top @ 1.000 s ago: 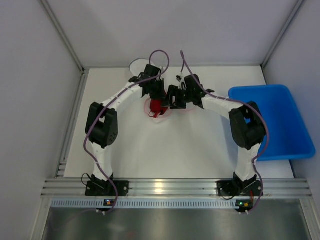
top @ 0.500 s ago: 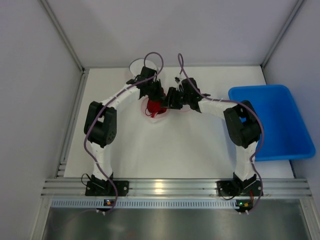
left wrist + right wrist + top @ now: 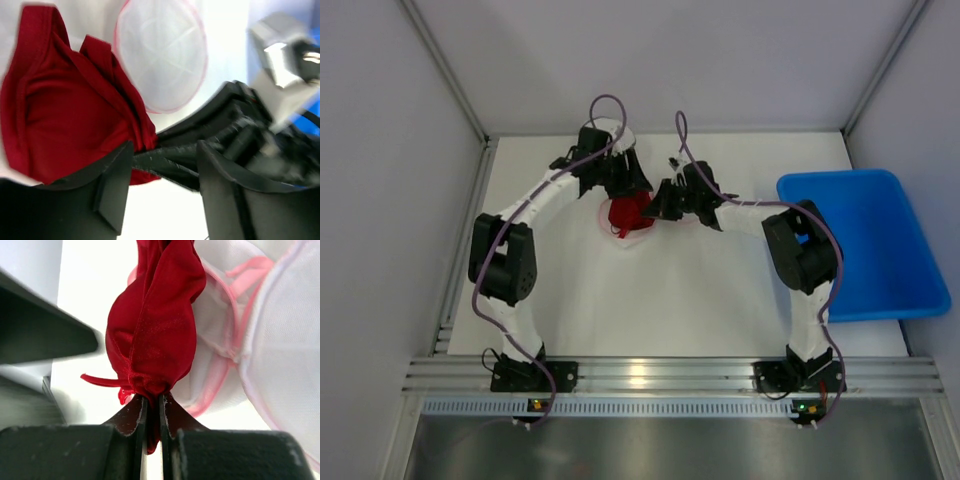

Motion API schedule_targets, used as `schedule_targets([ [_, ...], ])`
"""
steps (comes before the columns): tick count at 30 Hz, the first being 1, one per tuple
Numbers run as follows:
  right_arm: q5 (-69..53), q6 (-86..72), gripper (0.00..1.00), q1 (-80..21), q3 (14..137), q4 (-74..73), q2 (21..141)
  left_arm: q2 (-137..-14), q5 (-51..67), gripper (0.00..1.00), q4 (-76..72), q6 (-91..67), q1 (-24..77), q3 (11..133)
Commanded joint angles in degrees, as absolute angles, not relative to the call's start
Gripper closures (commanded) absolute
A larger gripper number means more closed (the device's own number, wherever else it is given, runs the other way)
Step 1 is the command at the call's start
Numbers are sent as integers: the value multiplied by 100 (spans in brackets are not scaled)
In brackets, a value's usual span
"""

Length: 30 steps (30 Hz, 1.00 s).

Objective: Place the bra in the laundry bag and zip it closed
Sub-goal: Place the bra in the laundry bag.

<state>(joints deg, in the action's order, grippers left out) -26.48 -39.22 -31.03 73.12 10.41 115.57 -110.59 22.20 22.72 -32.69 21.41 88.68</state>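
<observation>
While the right gripper is pinched tight on a lower fold of the red bra, the left gripper hangs just beside it with its jaws apart and nothing between them. From the left wrist view, the right gripper's dark fingers lie straight across the gap in front of those open jaws, nipping the bra's edge. The bra is bunched up near the far middle of the white table, against the white mesh laundry bag with its pink trim. From the right wrist the bunched cloth covers part of the bag, and I cannot tell where the bag's opening or zip lies. A round panel of the bag shows beyond the bra in the left wrist view. A blue bin sits well apart on the right side, near the right arm's elbow.
</observation>
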Motion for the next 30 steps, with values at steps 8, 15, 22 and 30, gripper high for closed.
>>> schedule_targets([
  [8,-3322,-4042,100,-3094,7225,2205,11277,-9308,2575,40,2338,-2699,669,7385],
  [15,-3691,-4359,100,-3032,7172,2777,11267,-10028,2804,43,2329,-2637,483,7312],
  [22,-3771,-4491,100,-3050,7198,2988,11504,-10616,2646,47,2233,-2689,466,7471],
  [30,-3753,-4369,100,-3050,7110,3050,11812,-10968,2979,55,1881,-2900,457,7392],
])
